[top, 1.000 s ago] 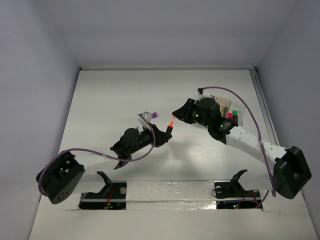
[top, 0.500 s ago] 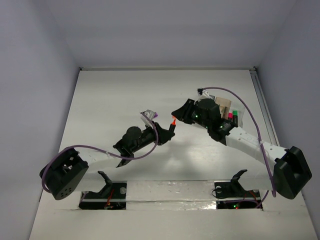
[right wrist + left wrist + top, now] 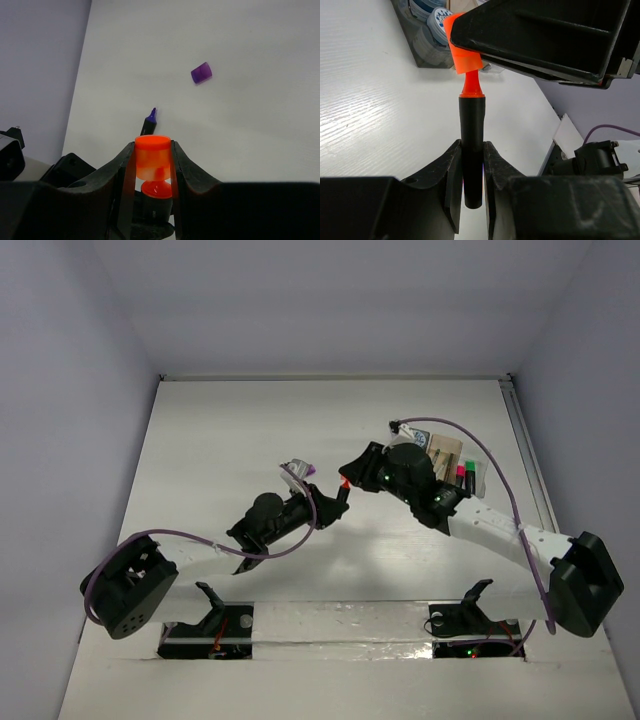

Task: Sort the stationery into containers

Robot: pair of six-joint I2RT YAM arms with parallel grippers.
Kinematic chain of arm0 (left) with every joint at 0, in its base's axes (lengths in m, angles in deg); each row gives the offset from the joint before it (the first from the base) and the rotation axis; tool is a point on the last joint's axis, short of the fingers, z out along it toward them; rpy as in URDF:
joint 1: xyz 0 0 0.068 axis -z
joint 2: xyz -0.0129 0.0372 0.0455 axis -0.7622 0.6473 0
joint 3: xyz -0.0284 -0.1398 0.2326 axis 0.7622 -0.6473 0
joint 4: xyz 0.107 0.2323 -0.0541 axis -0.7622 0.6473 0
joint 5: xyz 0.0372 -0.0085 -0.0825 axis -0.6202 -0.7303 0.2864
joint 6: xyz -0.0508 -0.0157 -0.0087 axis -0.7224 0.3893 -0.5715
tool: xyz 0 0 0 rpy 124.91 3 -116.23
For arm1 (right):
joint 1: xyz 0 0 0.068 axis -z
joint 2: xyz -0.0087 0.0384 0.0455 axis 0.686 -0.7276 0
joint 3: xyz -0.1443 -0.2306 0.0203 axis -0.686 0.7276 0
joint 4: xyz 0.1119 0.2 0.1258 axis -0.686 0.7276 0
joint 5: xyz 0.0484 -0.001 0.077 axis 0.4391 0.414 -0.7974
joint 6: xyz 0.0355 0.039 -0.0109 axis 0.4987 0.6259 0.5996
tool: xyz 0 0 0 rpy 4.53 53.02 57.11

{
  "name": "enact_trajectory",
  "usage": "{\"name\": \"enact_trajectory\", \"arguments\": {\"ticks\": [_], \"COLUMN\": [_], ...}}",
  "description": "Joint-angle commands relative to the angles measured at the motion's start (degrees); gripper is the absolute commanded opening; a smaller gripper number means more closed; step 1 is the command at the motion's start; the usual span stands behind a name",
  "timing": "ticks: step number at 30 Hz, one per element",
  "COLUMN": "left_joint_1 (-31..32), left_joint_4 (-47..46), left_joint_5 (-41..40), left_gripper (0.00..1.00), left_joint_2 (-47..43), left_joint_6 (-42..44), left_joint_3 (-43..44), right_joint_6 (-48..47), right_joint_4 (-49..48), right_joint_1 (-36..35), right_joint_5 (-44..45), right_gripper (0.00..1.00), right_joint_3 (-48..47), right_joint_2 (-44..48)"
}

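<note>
The left gripper (image 3: 471, 148) is closed tight on the black barrel of an orange highlighter (image 3: 471, 120), holding it clear of the table (image 3: 375, 110) with the tip pointing away. The right gripper (image 3: 152, 150) is clamped on the orange cap (image 3: 152, 154). A second ago it stood off to the right of the tip. It has since moved left, and the cap now meets the nib. The orange collar below the cap is exposed, so the cap appears not fully seated and needs a further push along the barrel. Beyond and to the right of the pair stands the dark grey holder (image 3: 427, 56) with blue-and-white round pieces (image 3: 440, 22). The clear box (image 3: 447, 450) lies to the far right. A purple cap (image 3: 201, 73) and an uncapped purple highlighter (image 3: 150, 119) lie loose on the table, unsorted.
</note>
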State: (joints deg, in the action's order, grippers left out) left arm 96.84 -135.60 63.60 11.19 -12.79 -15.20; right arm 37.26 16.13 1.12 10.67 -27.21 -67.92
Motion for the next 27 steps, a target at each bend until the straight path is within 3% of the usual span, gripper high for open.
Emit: {"name": "enact_trajectory", "arguments": {"ticks": [1, 3, 10, 27], "left_joint_1": [0.28, 0.28, 0.81, 0.81], "left_joint_4": [-4.13, -4.04, -5.62, -9.57], "left_joint_5": [-1.95, -3.96, -6.53, -7.06], "left_gripper": [0.00, 0.00, 0.00, 0.00], "left_joint_2": [-0.70, -1.66, -2.55, -5.00], "left_joint_6": [0.23, 0.23, 0.58, 4.19], "left_joint_3": [2.89, 2.89, 2.97, 4.56], "right_joint_6": [-1.00, -1.87, -3.28, -3.29], "right_joint_4": [-1.60, -1.16, -0.89, -5.29], "right_joint_1": [-2.45, -5.67, -9.30, -15.28], "right_joint_5": [3.65, 10.64, 19.56, 22.12], "right_gripper": [0.09, 0.09, 0.09, 0.09], "right_joint_3": [-1.25, -1.69, -2.75, -0.99], "right_joint_2": [1.23, 1.15, 0.53, 2.02]}}
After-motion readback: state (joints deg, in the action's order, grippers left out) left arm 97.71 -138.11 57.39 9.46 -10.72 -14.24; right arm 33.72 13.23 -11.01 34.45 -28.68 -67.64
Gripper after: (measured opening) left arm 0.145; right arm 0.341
